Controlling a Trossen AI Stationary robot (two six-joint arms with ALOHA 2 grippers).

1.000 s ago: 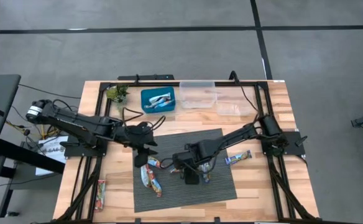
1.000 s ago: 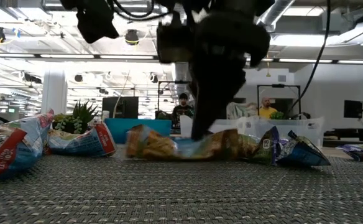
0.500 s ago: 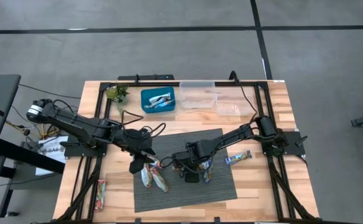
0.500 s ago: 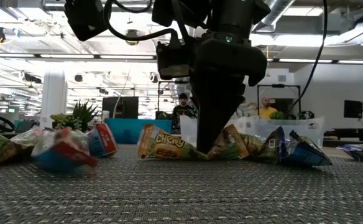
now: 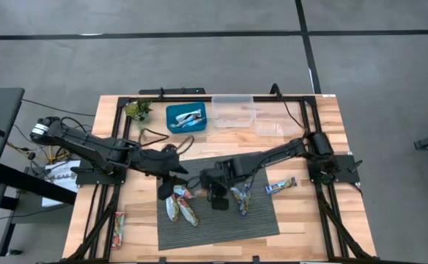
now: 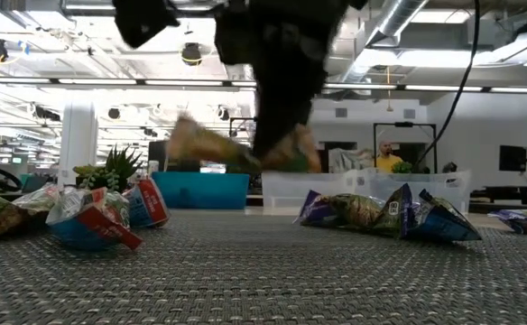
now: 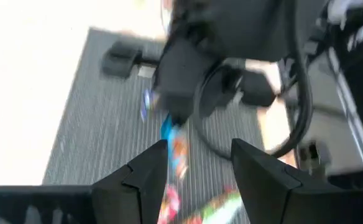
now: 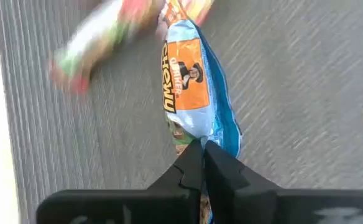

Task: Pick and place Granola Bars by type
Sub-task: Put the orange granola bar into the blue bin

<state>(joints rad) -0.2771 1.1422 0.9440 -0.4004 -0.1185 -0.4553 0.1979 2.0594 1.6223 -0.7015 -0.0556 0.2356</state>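
Observation:
My right gripper (image 8: 203, 155) is shut on an orange-and-blue "Chewy" granola bar (image 8: 191, 93) and holds it above the grey striped mat (image 5: 258, 220). In the low view the bar (image 6: 211, 144) is blurred and clear of the mat. My left gripper (image 7: 197, 162) is open and empty, above the mat's left part (image 5: 168, 185), over a few bars (image 5: 181, 210). More bars lie on the mat right of my right gripper (image 5: 240, 199). One lies on the wood right of the mat (image 5: 280, 186). One lies at the table's near left (image 5: 119, 226). My right gripper pinches the bar near its middle between its two shut fingers. The rest of the bar reaches out on both sides of the fingertips. The bar is lifted clear of the mat and tilted in the low view (image 6: 211, 144).
A blue bin (image 5: 186, 119) holding pale bars stands at the far edge, with two clear containers (image 5: 232, 110) (image 5: 276, 126) to its right and a small plant (image 5: 137, 110) to its left. Bars lie on the mat at left (image 6: 92, 217) and right (image 6: 381, 212).
My right gripper has risen and gone a little toward the table's left with the orange-and-blue bar, which has come up off the mat and now hangs clear. My left gripper dipped toward the near edge and came back; the bars under it have shifted on the mat.

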